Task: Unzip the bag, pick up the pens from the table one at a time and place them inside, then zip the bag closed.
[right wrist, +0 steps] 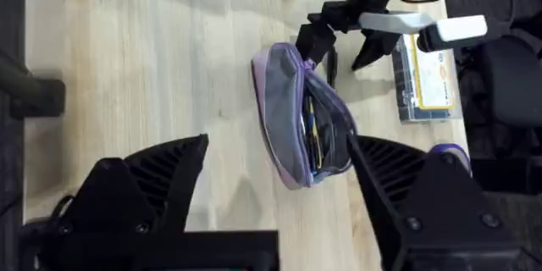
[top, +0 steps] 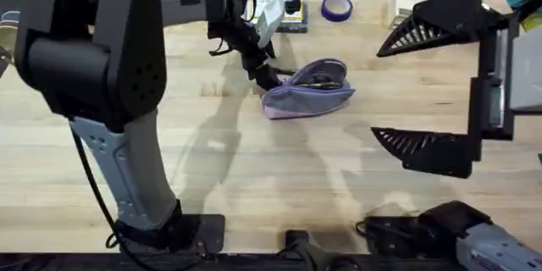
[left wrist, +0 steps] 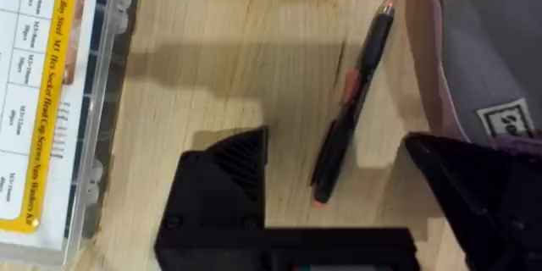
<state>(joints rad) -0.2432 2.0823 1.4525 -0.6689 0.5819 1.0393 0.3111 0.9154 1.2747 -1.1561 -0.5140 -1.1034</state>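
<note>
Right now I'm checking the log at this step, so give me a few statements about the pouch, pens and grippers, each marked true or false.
1. The lavender-purple pencil pouch is unzipped. True.
2. The black pen with orange accents lies inside the pouch. False: it lies on the light wooden table beside the pouch.
3. The left gripper is open around that pen. True.
4. The right gripper is shut on the pouch. False: it is open, above the table.
5. The clear yellow-labelled box is stacked on the pouch. False: it is on the table apart from it.
</note>
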